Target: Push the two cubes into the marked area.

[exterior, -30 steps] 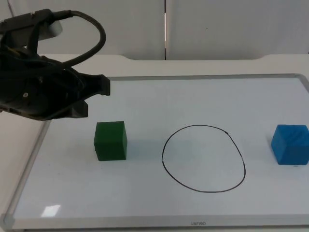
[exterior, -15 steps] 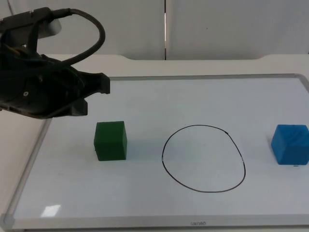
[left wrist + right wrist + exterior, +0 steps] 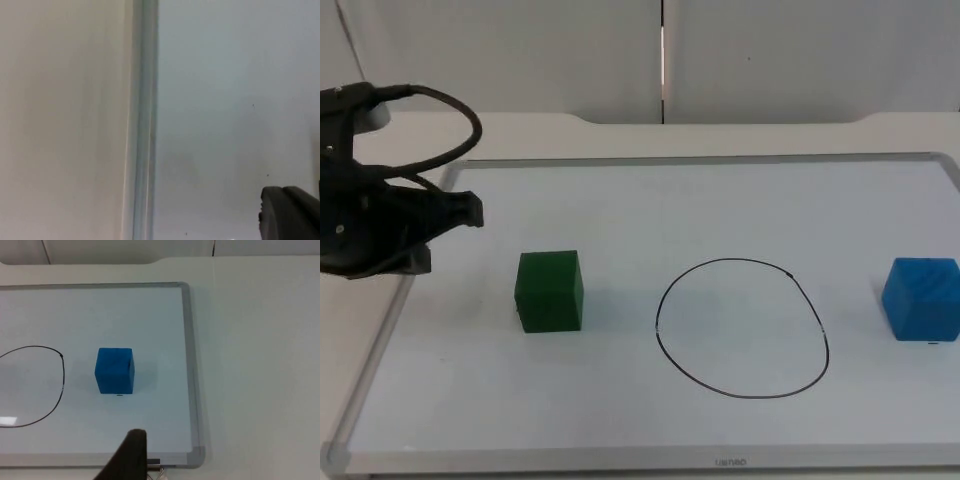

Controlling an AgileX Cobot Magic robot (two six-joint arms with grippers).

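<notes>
A green cube (image 3: 550, 290) sits on the whiteboard (image 3: 620, 200), left of a hand-drawn black circle (image 3: 742, 328). A blue cube (image 3: 922, 298) rests near the board's right edge, to the right of the circle. Both cubes lie outside the line. My left gripper (image 3: 468, 209) hovers over the board's left frame, up and to the left of the green cube and apart from it. The right wrist view has the blue cube (image 3: 115, 370) ahead of my right gripper (image 3: 131, 456), with an arc of the circle (image 3: 56, 390) beside it.
The whiteboard's metal frame (image 3: 145, 120) runs under the left gripper, with bare table beyond it. The frame's right edge (image 3: 192, 370) passes close to the blue cube. A grey partition wall (image 3: 720, 50) closes the back.
The left arm has drawn back to the left, from above the green cube's upper left to the board's left edge. Neither cube has moved.
</notes>
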